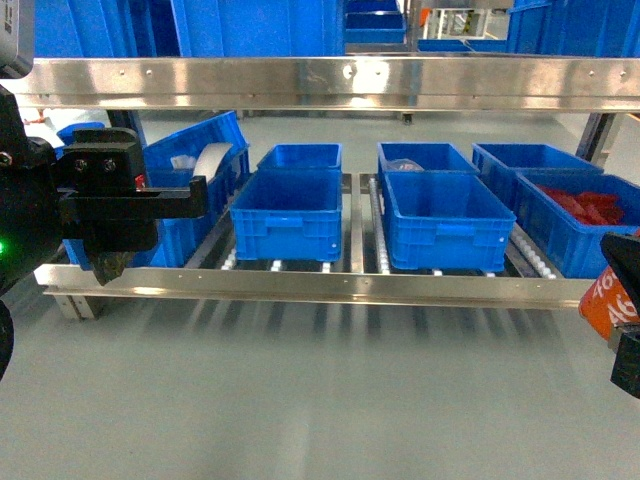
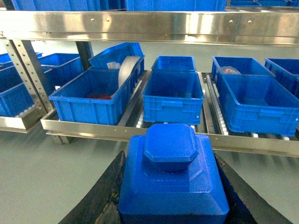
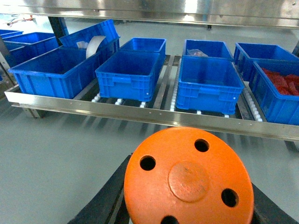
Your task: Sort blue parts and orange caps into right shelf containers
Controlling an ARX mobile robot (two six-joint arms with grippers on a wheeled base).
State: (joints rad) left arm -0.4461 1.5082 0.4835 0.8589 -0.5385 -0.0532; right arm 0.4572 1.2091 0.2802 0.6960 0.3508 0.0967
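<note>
Both fingers loaded: left point(image 2: 170, 219) grips blue part point(image 2: 172, 172), right point(image 3: 187, 219) orange cap point(image 3: 189, 182); crates point(image 1: 287, 213) beyond steel rail point(image 1: 320, 285).

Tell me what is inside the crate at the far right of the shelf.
The far-right crate holds a heap of red pieces, also visible in the right wrist view. Its near wall hides the bottom, so anything under the heap cannot be seen.
</note>
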